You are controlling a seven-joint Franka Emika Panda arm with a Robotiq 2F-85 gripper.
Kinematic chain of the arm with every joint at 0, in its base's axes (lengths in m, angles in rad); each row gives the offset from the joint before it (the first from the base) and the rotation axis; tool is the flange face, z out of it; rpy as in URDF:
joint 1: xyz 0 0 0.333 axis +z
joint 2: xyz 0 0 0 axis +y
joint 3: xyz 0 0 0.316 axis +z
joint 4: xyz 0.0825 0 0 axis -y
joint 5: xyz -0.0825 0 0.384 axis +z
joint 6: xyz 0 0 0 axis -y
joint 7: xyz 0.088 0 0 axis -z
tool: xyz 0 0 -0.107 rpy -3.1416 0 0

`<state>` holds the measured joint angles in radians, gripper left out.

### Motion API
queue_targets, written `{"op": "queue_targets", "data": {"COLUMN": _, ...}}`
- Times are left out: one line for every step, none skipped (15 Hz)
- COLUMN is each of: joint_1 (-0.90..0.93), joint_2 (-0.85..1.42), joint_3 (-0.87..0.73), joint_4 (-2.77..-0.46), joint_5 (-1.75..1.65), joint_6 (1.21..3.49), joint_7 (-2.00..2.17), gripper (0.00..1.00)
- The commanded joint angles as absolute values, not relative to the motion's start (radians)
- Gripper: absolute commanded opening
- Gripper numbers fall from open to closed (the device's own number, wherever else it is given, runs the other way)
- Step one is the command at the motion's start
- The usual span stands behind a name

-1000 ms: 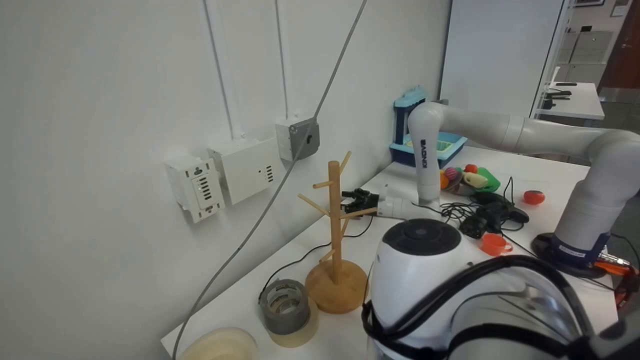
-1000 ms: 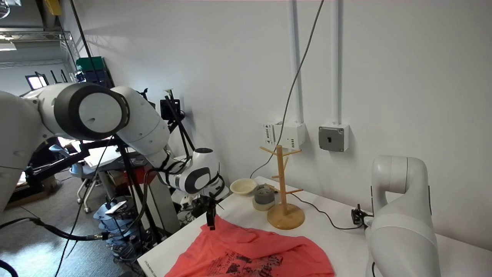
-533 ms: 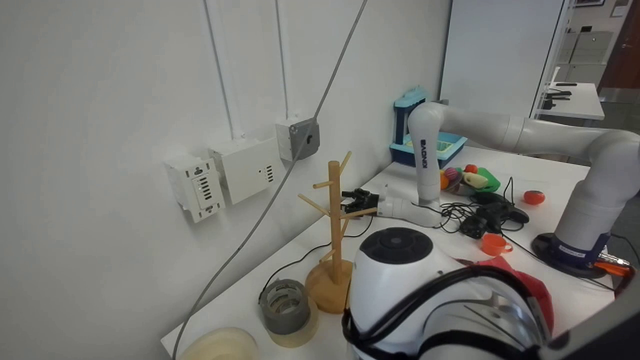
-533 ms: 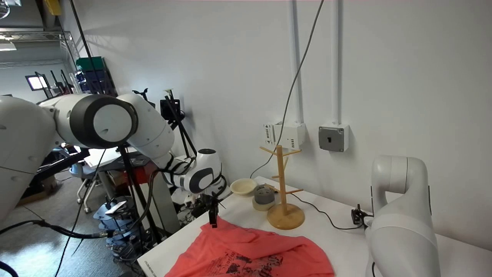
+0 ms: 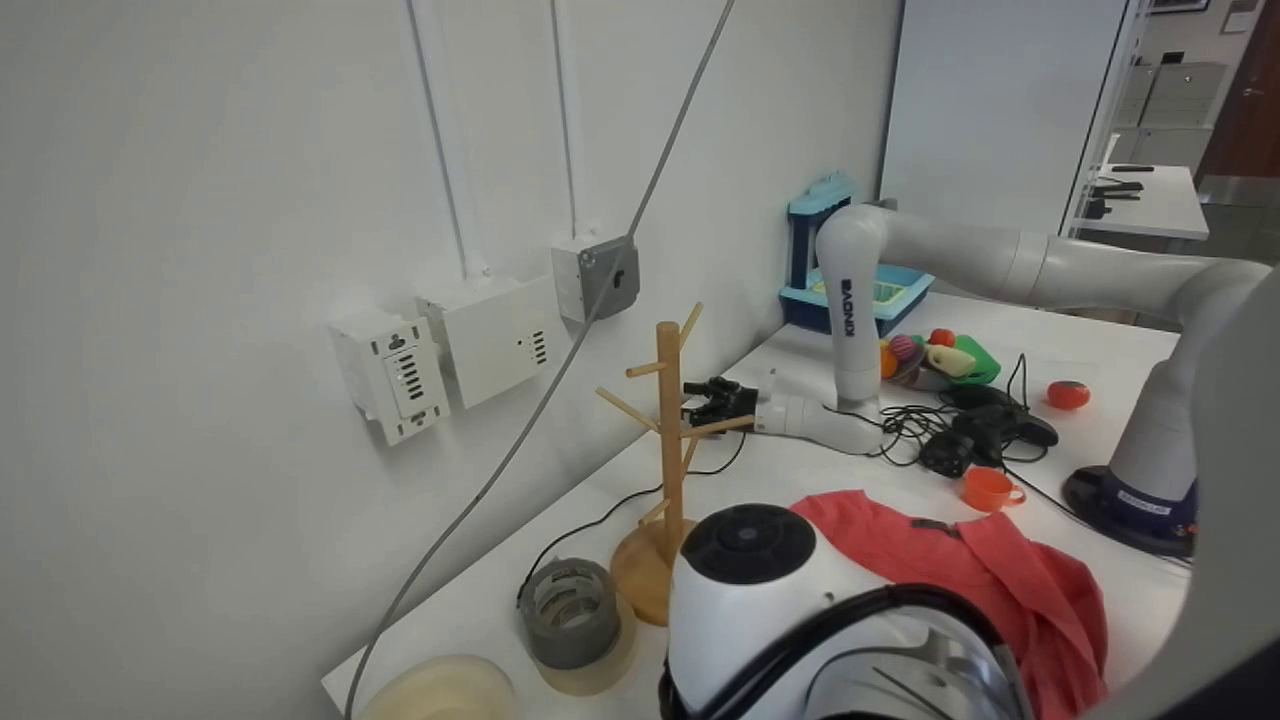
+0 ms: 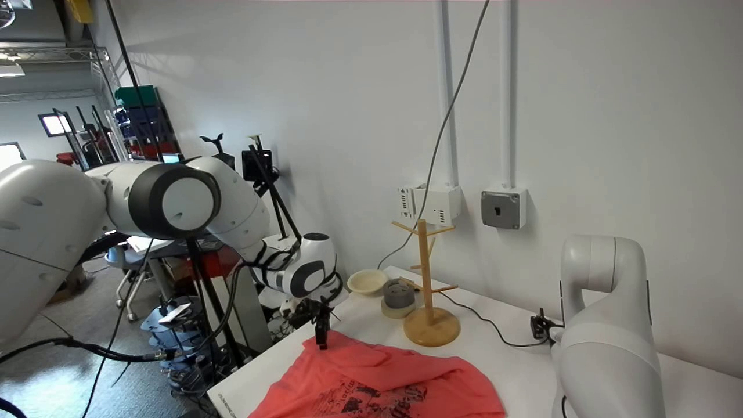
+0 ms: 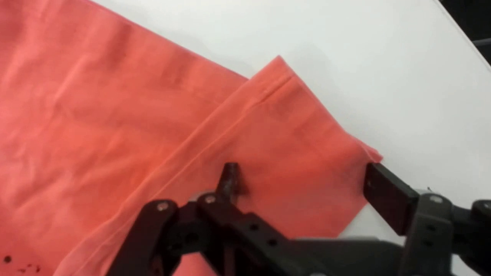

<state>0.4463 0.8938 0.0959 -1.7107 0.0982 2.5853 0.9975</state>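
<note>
Desk [image 6: 516, 377]: white, one long edge wall-side. Directly on it: coral-red shirt [image 6: 371, 380], dark print, spread near the end edge, one part folded over. Cream bowl [image 6: 368, 281], at the corner of wall-side and end edges. Tape rolls [image 5: 578, 640], two, stacked, grey uppermost, beside the bowl. Wooden peg stand [image 6: 427, 290], upright. Black cable [image 6: 477, 315], along the wall-side edge. Orange cup [image 5: 988, 491]. Black controller [image 5: 990, 428], tangled cables [image 5: 905, 425]. Toy food [image 5: 950, 360], heaped. Toy sink [image 5: 910, 298], blue, at the wall-side edge. Robot arm base [image 5: 1130, 510], near the opposite long edge.

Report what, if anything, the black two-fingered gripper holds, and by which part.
Nothing is held. The gripper stands open, its fingers apart at a corner of the coral-red printed fabric garment; whether they touch it, I cannot tell.
</note>
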Motion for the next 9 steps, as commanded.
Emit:
{"op": "queue_targets", "data": {"joint_1": 0.477, "joint_2": 0.957, "joint_3": 0.065, "joint_4": -1.613, "joint_5": 0.095, "joint_6": 2.523, "joint_7": 1.022, "gripper": 0.81}}
{"op": "queue_targets", "data": {"joint_1": 0.480, "joint_2": 0.961, "joint_3": 0.062, "joint_4": -1.602, "joint_5": 0.093, "joint_6": 2.510, "joint_7": 1.023, "gripper": 0.73}}
{"op": "queue_targets", "data": {"joint_1": 0.482, "joint_2": 0.963, "joint_3": 0.059, "joint_4": -1.594, "joint_5": 0.091, "joint_6": 2.499, "joint_7": 1.025, "gripper": 0.57}}
{"op": "queue_targets", "data": {"joint_1": 0.485, "joint_2": 0.966, "joint_3": 0.057, "joint_4": -1.586, "joint_5": 0.090, "joint_6": 2.490, "joint_7": 1.027, "gripper": 0.54}}
{"op": "queue_targets", "data": {"joint_1": 0.486, "joint_2": 0.966, "joint_3": 0.054, "joint_4": -1.578, "joint_5": 0.088, "joint_6": 2.482, "joint_7": 1.028, "gripper": 0.46}}
{"op": "queue_targets", "data": {"joint_1": 0.488, "joint_2": 0.966, "joint_3": 0.052, "joint_4": -1.573, "joint_5": 0.086, "joint_6": 2.475, "joint_7": 1.030, "gripper": 0.38}}
{"op": "queue_targets", "data": {"joint_1": 0.491, "joint_2": 0.961, "joint_3": 0.049, "joint_4": -1.573, "joint_5": 0.083, "joint_6": 2.470, "joint_7": 1.031, "gripper": 0.30}}
{"op": "queue_targets", "data": {"joint_1": 0.493, "joint_2": 0.957, "joint_3": 0.047, "joint_4": -1.574, "joint_5": 0.081, "joint_6": 2.467, "joint_7": 1.033, "gripper": 0.23}}
{"op": "queue_targets", "data": {"joint_1": 0.496, "joint_2": 0.948, "joint_3": 0.043, "joint_4": -1.581, "joint_5": 0.078, "joint_6": 2.467, "joint_7": 1.032, "gripper": 0.16}}
